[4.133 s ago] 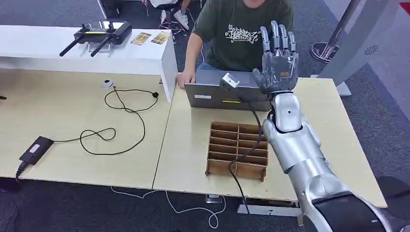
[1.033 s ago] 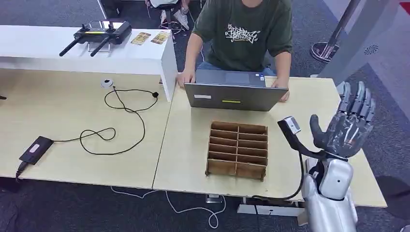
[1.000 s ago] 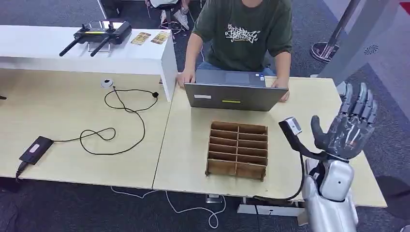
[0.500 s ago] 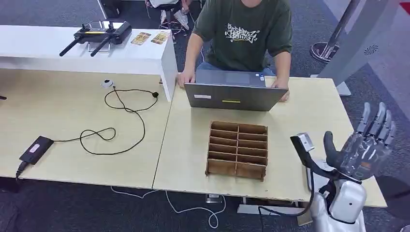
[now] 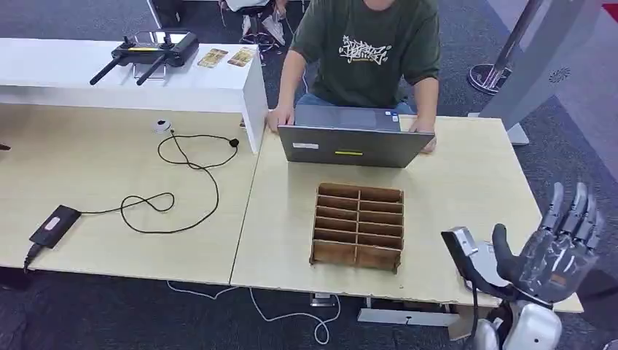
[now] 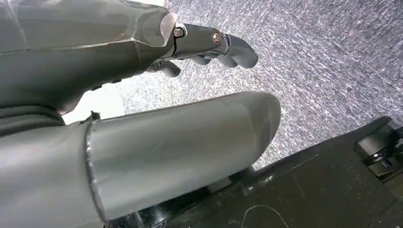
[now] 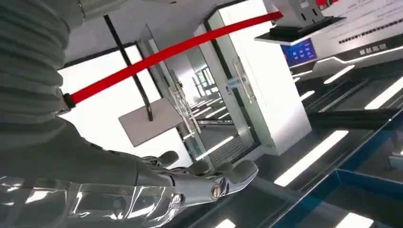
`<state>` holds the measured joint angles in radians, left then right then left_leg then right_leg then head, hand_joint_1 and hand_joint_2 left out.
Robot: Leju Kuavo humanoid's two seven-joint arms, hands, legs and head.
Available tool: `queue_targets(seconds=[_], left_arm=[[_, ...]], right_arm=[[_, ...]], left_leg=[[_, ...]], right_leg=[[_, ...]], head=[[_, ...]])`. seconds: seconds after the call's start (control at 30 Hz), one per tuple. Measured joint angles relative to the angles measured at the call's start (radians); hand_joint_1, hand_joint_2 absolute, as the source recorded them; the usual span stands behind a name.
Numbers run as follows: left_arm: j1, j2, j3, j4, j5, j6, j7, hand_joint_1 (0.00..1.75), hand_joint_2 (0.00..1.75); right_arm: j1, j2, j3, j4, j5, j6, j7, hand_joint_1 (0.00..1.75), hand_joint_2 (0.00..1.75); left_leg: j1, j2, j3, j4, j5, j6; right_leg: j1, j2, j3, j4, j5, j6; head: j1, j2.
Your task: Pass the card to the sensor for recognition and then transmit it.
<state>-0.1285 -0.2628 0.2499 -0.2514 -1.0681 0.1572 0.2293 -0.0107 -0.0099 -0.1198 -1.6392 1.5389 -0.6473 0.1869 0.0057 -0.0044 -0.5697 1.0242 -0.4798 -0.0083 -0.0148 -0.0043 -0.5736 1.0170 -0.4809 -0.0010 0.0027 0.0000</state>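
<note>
Two cards (image 5: 227, 57) lie side by side on the white shelf (image 5: 218, 84) at the far left, next to a black remote controller (image 5: 146, 49) with its antennas pointing toward the near-left. Each card's long axis runs roughly from the near-left to the far-right of the shelf; neither card is touched by anything.

Right hand (image 5: 557, 248): raised at the near right corner of the wooden table (image 5: 474, 182), palm facing away, fingers straight and spread, holding nothing. The right wrist view shows the same hand (image 7: 190, 183) with fingers extended against a room with glass doors and a red strip.

Left hand (image 6: 209, 45): seen in the left wrist view over grey carpet, fingers slightly curled, nothing visible in them; whether they are closed cannot be told.

On the table a brown cardboard divider tray (image 5: 358, 226) sits near the front edge. Behind it stands an open laptop (image 5: 355, 138), with a person in a green shirt (image 5: 364, 51) seated at it, both hands at its sides. To the left, a black cable (image 5: 175, 182) loops across the adjoining table to a small black box (image 5: 54, 224).
</note>
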Motion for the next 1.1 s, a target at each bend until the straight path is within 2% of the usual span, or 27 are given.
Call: queue_targets(seconds=[0.43,0.73,1.1], left_arm=[[0.000,0.000,0.000,0.000,-0.002,0.003,-0.015,0.00,0.00],[0.000,0.000,0.000,0.000,0.000,0.009,-0.018,0.00,0.00],[0.000,0.000,0.000,0.000,-0.006,0.002,-0.010,0.00,0.00]], right_arm=[[0.126,0.002,0.000,-0.112,0.000,0.048,0.020,0.00,1.75],[0.175,0.040,0.000,-0.168,0.000,0.080,0.005,0.00,1.75],[0.220,0.085,0.021,-0.206,0.000,0.130,0.058,0.00,1.75]], left_leg=[[0.000,0.000,0.000,0.000,0.000,0.000],[0.000,0.000,0.000,0.000,0.000,0.000],[0.000,0.000,0.000,0.000,0.000,0.000]], right_leg=[[0.000,0.000,0.000,0.000,0.000,0.000],[0.000,0.000,0.000,0.000,0.000,0.000],[0.000,0.000,0.000,0.000,0.000,0.000]], head=[[0.000,0.000],[0.000,0.000],[0.000,0.000]])
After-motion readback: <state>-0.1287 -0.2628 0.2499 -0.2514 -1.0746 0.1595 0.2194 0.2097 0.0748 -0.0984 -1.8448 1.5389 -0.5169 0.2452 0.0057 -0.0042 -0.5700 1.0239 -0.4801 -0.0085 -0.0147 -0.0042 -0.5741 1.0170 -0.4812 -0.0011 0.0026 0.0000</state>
